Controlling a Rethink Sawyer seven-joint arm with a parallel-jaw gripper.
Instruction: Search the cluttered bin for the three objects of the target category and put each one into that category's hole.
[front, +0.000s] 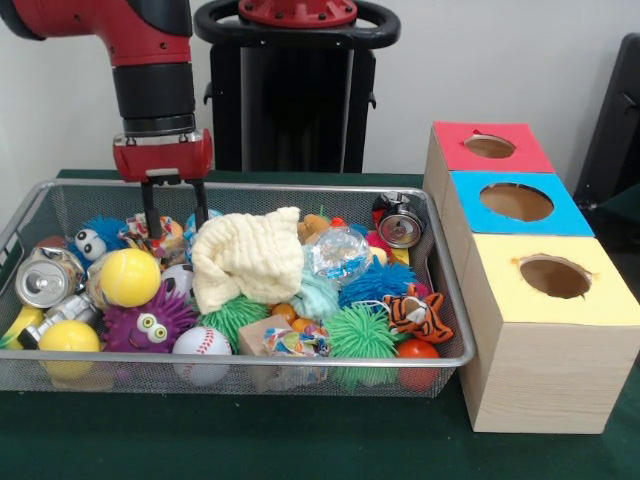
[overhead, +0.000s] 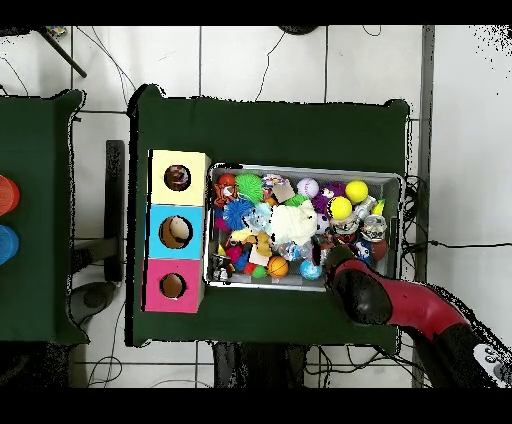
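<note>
Hand spread, its 2 fingers dipping into the wire mesh bin at 10 o'clock, beside the cream waffle cloth; no writing legible.

No text, label, brand, number or sign can be read in either view. The cans lying in the bin show silver metal and coloured print, with no words that can be made out. The small wrapped packet at the bin's near side carries bright patches of colour, but no letters can be told. The round metal disc by the bin's far corner has a face too small to read. The three boxes show plain red, blue and yellow tops with holes and bare wood sides, without markings
</note>
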